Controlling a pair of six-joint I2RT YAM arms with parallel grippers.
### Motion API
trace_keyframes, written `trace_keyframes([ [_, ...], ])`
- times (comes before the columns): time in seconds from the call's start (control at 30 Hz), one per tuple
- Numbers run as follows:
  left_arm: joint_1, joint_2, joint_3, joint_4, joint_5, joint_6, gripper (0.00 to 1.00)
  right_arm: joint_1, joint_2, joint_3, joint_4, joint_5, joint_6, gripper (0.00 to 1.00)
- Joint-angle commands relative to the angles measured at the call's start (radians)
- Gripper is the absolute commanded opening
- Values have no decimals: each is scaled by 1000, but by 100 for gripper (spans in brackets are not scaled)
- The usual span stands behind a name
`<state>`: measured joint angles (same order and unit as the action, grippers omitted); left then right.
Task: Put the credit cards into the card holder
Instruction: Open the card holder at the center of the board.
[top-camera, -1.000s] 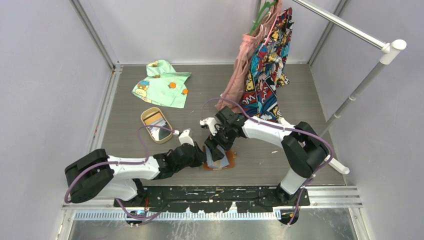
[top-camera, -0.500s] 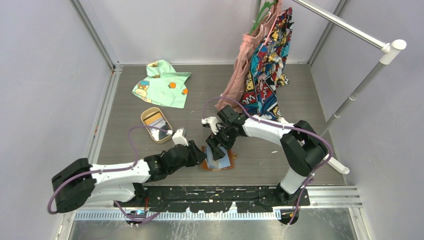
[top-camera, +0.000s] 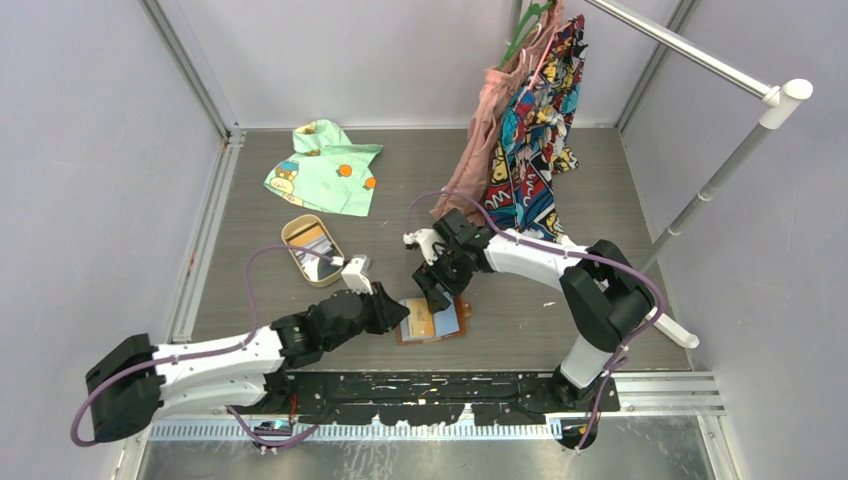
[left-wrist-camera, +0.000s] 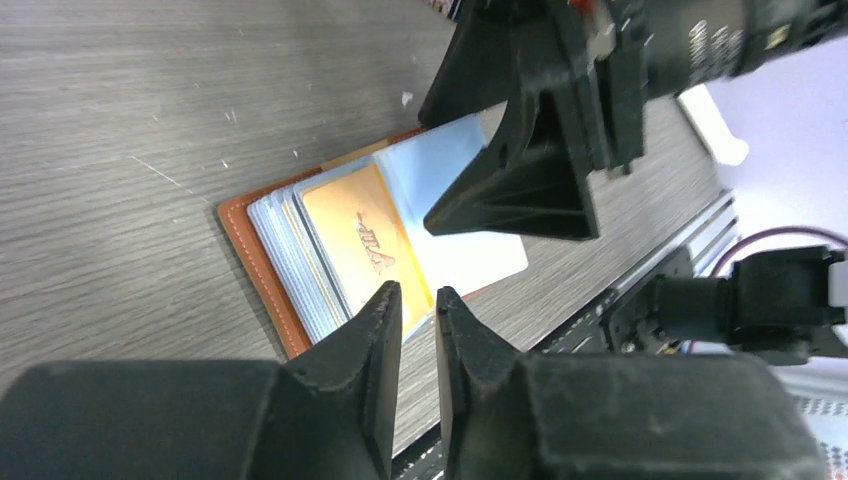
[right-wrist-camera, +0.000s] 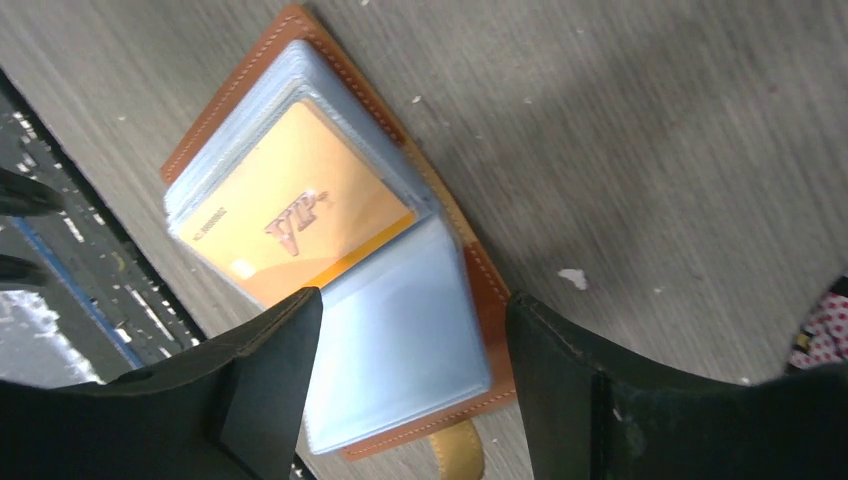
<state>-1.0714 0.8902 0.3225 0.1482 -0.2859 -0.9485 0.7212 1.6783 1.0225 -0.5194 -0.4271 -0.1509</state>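
The brown leather card holder (top-camera: 455, 331) lies open on the table near the front edge. An orange card (top-camera: 420, 320) sits in its clear sleeves, also in the left wrist view (left-wrist-camera: 365, 245) and the right wrist view (right-wrist-camera: 300, 215). The leather rim shows in both wrist views (left-wrist-camera: 262, 262) (right-wrist-camera: 482, 285). My left gripper (top-camera: 396, 310) (left-wrist-camera: 417, 297) is just left of the holder, jaws almost together with a thin gap, empty. My right gripper (top-camera: 432, 291) (right-wrist-camera: 415, 345) is open, hovering over the holder's right half. More cards (top-camera: 314, 240) lie in the tan oval tray (top-camera: 296, 227).
A green printed cloth (top-camera: 325, 165) lies at the back left. Patterned clothes (top-camera: 530, 130) hang from a rail (top-camera: 700, 200) at the back right. The black base rail (top-camera: 450, 385) runs along the front edge, close to the holder.
The left gripper has risen a little beside the holder. The orange card now shows inside the sleeves. The holder has shifted slightly left. The right gripper has stayed at about the same height.
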Motion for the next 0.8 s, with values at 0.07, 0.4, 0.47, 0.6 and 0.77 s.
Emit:
trace_keyframes([
  [0.07, -1, 223, 47, 214, 126, 43, 17, -29, -50, 45, -9, 183, -83, 62],
  [0.4, 9, 353, 103, 234, 166, 103, 16, -116, -213, 12, -73, -142, -224, 19],
  [0.47, 12, 372, 107, 238, 176, 104, 16, -108, -209, 5, -105, -285, -270, 15],
  [0.6, 21, 393, 108, 243, 185, 106, 16, -56, -150, 7, -138, -316, -304, 11],
  [0.77, 42, 370, 97, 223, 188, 115, 17, -40, 3, 51, -147, -117, -248, 9],
])
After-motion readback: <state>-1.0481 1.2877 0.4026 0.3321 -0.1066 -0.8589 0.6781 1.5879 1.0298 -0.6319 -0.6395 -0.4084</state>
